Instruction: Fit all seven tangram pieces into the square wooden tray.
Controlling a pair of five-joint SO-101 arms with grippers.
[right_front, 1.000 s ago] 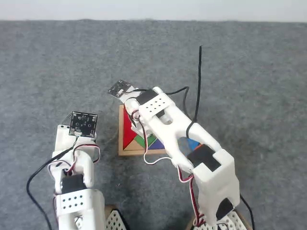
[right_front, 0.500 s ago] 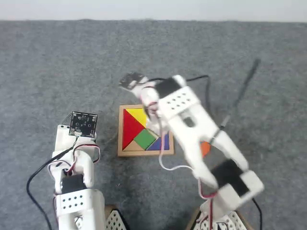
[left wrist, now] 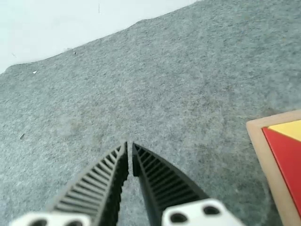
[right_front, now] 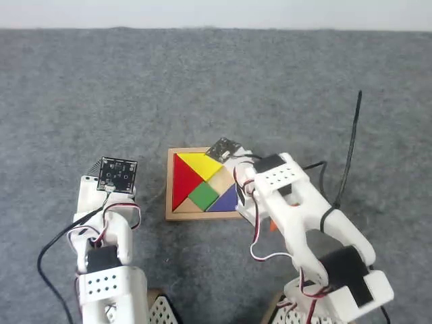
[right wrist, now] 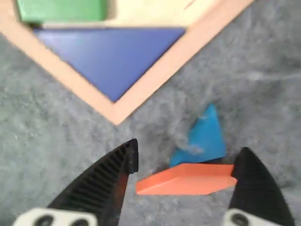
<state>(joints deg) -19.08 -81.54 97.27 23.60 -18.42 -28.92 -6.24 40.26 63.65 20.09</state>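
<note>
Orange piece (right wrist: 188, 184) straddled by open right hand (right wrist: 189, 157) beside tray (right wrist: 160, 71) corner, presumably readied for pickup; left hand (left wrist: 130, 150) closed, empty.

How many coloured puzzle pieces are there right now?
6: red, yellow, green and dark blue in the tray; orange and light blue outside its corner. The arm may hide another.

left gripper (left wrist: 130, 149) jaws closed over grey mat (left wrist: 155, 89); tray (left wrist: 261, 141) corner nearby.

The right pincer (right wrist: 188, 155) has swung off the tray (right_front: 169, 189) (past its corner) to the orange piece (right wrist: 188, 180).
</note>
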